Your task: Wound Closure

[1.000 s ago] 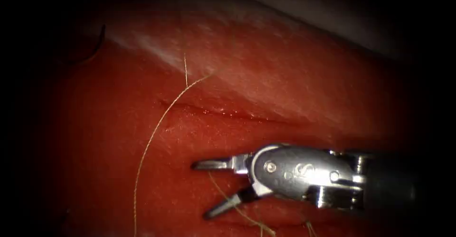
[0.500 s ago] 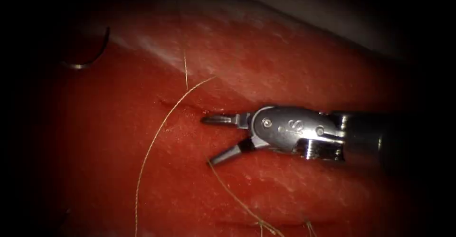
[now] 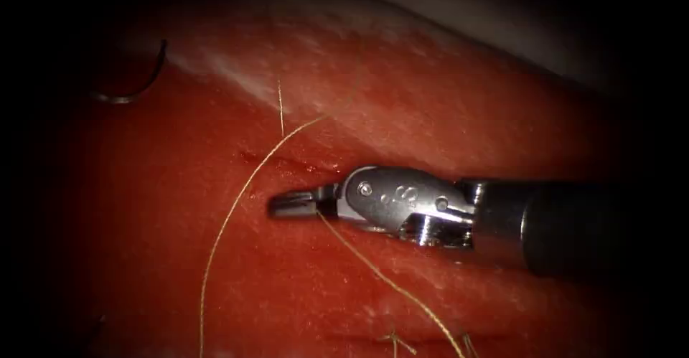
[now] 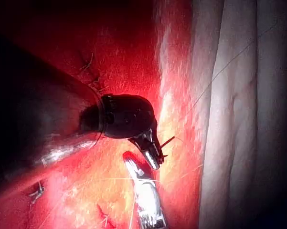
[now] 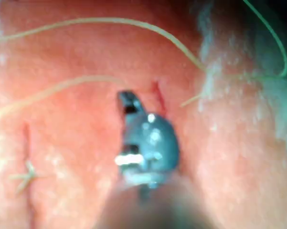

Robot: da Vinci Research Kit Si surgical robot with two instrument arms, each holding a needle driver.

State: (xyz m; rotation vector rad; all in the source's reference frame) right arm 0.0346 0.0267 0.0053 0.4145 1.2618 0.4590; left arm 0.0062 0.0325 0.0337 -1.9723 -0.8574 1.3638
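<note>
My right tool (image 3: 276, 204) lies just below the cut (image 3: 308, 166) in the tissue (image 3: 466, 114), its jaws shut on the thread (image 3: 373, 268), which runs from them down to the right. The right wrist view has these jaws (image 5: 125, 99) closed beside the cut. A second long strand (image 3: 230, 214) curves from above the cut down the left. The curved needle (image 3: 149, 78) hangs in the dim far left, clear of the tissue. My left tool (image 4: 156, 162) is shut on a thin dark piece, the needle (image 4: 168, 141); where along its curve I cannot tell.
A short cut end of thread (image 3: 280, 107) stands up above the cut. Knotted stitches (image 3: 395, 340) sit near the lower edge of the tissue. Pale cloth (image 4: 239, 119) borders the tissue, and grey backing (image 3: 502, 13) lies beyond its far edge.
My right tool moved up and left toward the cut, and its open jaws closed on the strand that lay between them. The needle barely shifted.
</note>
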